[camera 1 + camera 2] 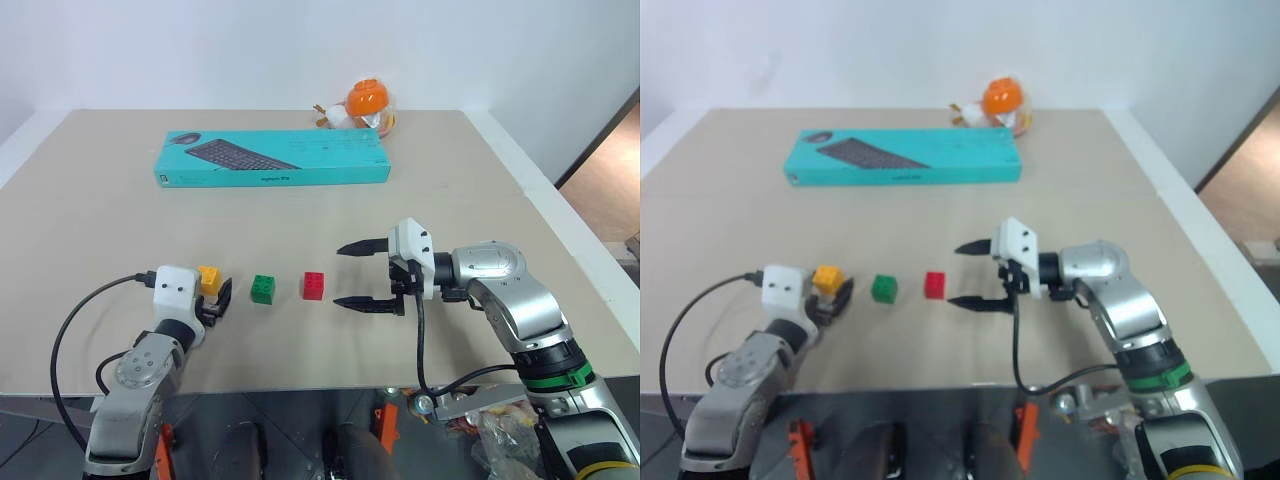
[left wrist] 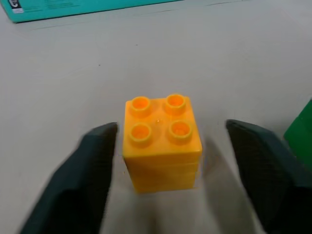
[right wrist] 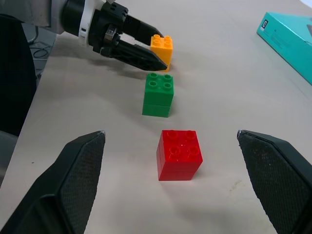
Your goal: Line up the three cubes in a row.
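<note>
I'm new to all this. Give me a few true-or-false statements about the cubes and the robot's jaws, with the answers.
1. The yellow-orange cube sits between the jaws of the left gripper, with gaps on both sides. True.
2. The green cube is stacked on the red cube. False: both stand on the table, side by side and apart.
3. The right gripper has its jaws open, empty, beside the red cube. True.
4. The green cube is the middle one of the three. True.
5. The teal keyboard box lies between the cubes and the robot. False: it lies beyond the cubes, toward the table's far edge.
</note>
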